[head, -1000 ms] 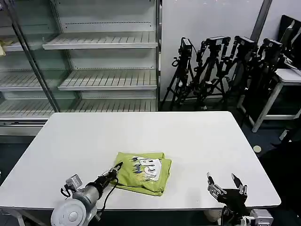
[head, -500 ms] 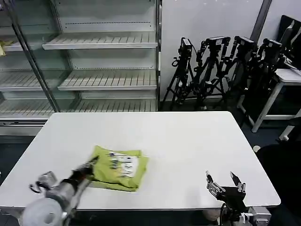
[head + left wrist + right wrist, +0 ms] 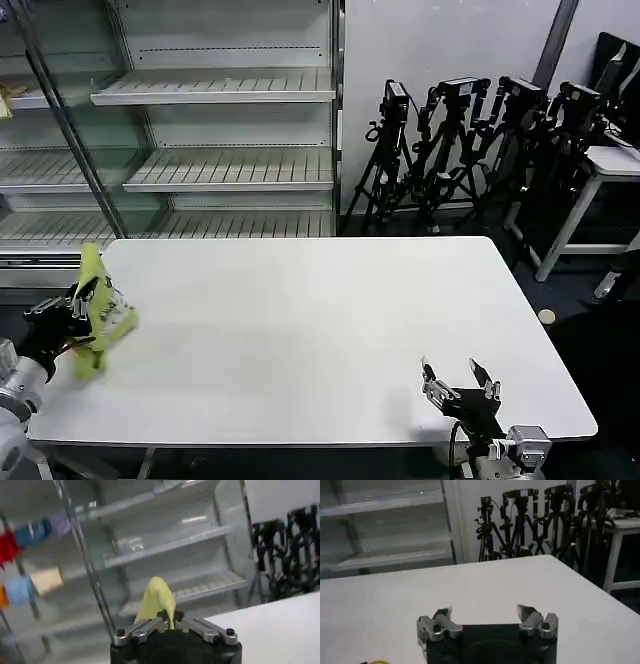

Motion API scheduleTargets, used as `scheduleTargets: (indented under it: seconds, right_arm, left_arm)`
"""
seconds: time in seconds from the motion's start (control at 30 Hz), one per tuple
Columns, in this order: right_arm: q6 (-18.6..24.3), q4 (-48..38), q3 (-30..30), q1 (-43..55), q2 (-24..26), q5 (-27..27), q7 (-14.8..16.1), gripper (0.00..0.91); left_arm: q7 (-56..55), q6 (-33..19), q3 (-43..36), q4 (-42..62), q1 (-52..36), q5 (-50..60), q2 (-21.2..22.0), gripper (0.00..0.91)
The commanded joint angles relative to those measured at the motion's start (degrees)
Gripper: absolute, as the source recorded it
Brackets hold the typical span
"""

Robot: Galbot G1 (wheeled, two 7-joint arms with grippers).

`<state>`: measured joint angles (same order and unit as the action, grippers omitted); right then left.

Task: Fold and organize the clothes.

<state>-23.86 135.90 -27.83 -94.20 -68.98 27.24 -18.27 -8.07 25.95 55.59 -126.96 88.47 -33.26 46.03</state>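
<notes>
Shirt [image 3: 97, 308], crumpled and lime, hangs off the table's [image 3: 300, 330] left edge in the head view, its long axis roughly upright, one end pointing up toward the shelves [image 3: 220, 130]. The left hand [image 3: 72, 312] is clamped on its side there. The right hand [image 3: 455, 380] sits over the table's near right edge, fingers apart. In the left wrist view the left hand [image 3: 171, 623] pinches the shirt [image 3: 156, 600], which stands up from the closed fingers. In the right wrist view the right hand [image 3: 485, 617] is spread above bare table [image 3: 470, 585].
</notes>
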Motion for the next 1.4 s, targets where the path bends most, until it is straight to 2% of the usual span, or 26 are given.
scheduleTargets:
  seconds: [0.03,0.13,0.27,0.43,0.57,0.87,0.9,0.93,0.97,1.17,1.2,1.27,1.4]
  right_arm:
    - [1.1,0.0,-2.0,-1.1,-0.9,-0.2,0.4,0.907]
    - [1.3,0.4,-3.4,-2.2,-1.2,-0.2,0.5,0.907]
    - [1.2,1.9,-5.0,-3.3,-1.4,-0.2,0.3,0.907]
    - [1.1,2.5,-5.3,-3.9,-2.0,-0.7,0.2,0.907]
    - [1.1,2.3,-4.7,-4.3,-2.6,-1.5,0.2,0.907]
    - [1.0,2.8,-4.4,-4.1,-2.7,-2.0,0.2,0.907]
    - [0.9,3.1,-4.5,-4.1,-2.6,-2.0,0.2,0.907]
    - [0.8,3.2,-4.5,-4.1,-2.5,-2.0,0.2,0.907]
    - [0.8,3.3,-4.6,-4.1,-2.5,-1.9,0.2,0.907]
    - [0.9,3.3,-4.3,-4.0,-2.2,-2.5,1.1,0.907]
    - [2.8,3.3,-4.2,-4.3,-1.8,-4.3,3.8,0.907]
    - [5.8,3.2,-3.4,-4.5,-1.4,-8.5,6.0,0.907]
    - [8.1,2.5,-2.5,-2.7,-0.7,-12.6,6.6,0.907]
  left_arm:
    - [0.2,-9.9,-31.2,9.3,-0.6,40.3,4.8,0.02]
    - [0.1,-12.1,-41.8,15.1,-5.8,49.5,8.3,0.02]
    - [0.6,-10.5,-48.8,14.5,-11.7,51.1,10.9,0.02]
    - [1.4,-7.5,-52.6,12.5,-18.2,45.5,11.1,0.02]
    - [1.3,-5.5,-55.3,14.9,-22.3,40.0,11.9,0.02]
    - [-2.4,-0.7,-61.0,18.9,-28.5,29.2,18.7,0.02]
    - [-3.0,-0.3,-61.3,18.7,-29.5,26.9,19.7,0.071]
    - [-3.2,-0.1,-61.5,18.6,-29.8,25.9,20.1,0.272]
    - [-3.5,-0.1,-61.6,18.4,-30.4,24.3,20.9,0.887]
    - [-4.1,-5.1,-61.5,18.3,-32.9,15.3,23.2,0.907]
    - [-4.7,-5.5,-60.8,17.8,-32.7,12.6,23.2,0.907]
    - [-7.2,-6.2,-58.7,16.6,-31.2,7.5,23.8,0.907]
    - [-8.0,-8.2,-53.7,12.2,-26.0,4.2,23.1,0.907]
